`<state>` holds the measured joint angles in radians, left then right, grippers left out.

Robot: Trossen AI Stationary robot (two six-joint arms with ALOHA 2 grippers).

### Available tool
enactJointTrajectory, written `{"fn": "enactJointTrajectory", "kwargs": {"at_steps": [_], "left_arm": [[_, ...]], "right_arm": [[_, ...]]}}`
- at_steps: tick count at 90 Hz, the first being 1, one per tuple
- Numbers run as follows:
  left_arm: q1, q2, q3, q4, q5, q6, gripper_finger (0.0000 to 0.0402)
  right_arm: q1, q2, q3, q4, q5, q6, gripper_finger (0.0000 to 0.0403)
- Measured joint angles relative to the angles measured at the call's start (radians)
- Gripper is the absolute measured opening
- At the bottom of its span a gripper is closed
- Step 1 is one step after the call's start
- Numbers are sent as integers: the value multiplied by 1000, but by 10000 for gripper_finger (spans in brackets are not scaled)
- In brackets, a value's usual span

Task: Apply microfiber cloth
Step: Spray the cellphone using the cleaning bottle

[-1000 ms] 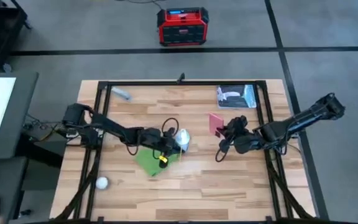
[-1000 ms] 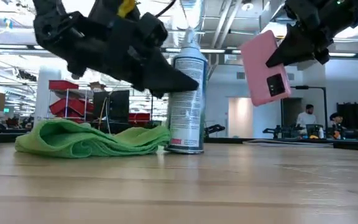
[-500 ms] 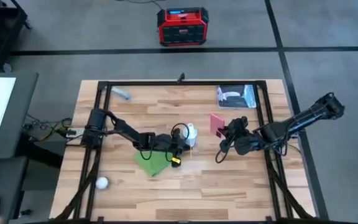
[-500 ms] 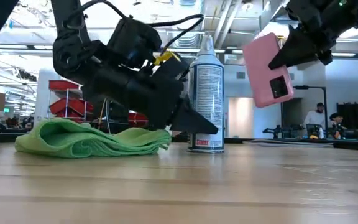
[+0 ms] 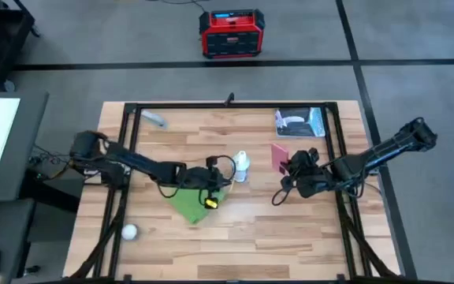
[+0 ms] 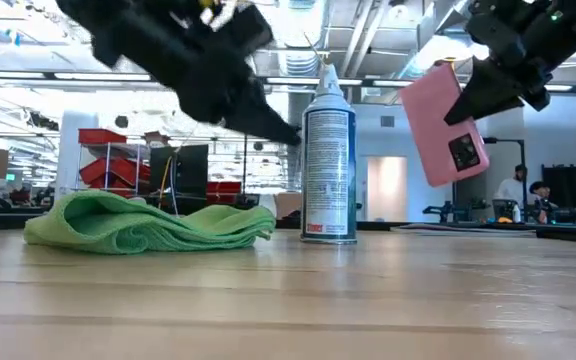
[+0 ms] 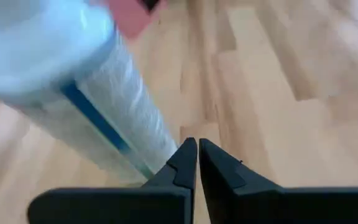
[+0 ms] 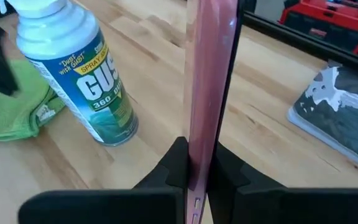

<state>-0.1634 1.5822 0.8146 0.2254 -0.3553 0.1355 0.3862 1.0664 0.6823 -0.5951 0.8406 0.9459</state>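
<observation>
Green microfiber cloth [image 6: 148, 224] is lying ungrasped below the left gripper [image 6: 290, 136], fingers pressed together, seemingly empty; right gripper [image 8: 197, 163] is clamping a pink phone [image 6: 445, 125] aloft, wiping pending.

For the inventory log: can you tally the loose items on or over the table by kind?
Cloths: 1, the green microfiber cloth
Spray cans: 1
Phones: 1, pink, held by the right gripper
Flat packets: 1, blue-and-white
White balls: 1
Small grey objects: 1
Total: 6
</observation>
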Motion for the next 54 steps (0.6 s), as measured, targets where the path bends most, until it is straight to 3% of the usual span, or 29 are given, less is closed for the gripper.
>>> {"fn": "enactJointTrajectory", "kwargs": {"at_steps": [11,43,54], "left_arm": [[38,-32,0,-62,-125,22,0],[235,-55,0,-134,-125,104,0],[303,-100,0,-101,-42,162,0]], "right_arm": [[5,5,0,32,-7,0,14],[172,90,-1,139,-42,70,14],[251,121,-1,179,-21,108,14]]}}
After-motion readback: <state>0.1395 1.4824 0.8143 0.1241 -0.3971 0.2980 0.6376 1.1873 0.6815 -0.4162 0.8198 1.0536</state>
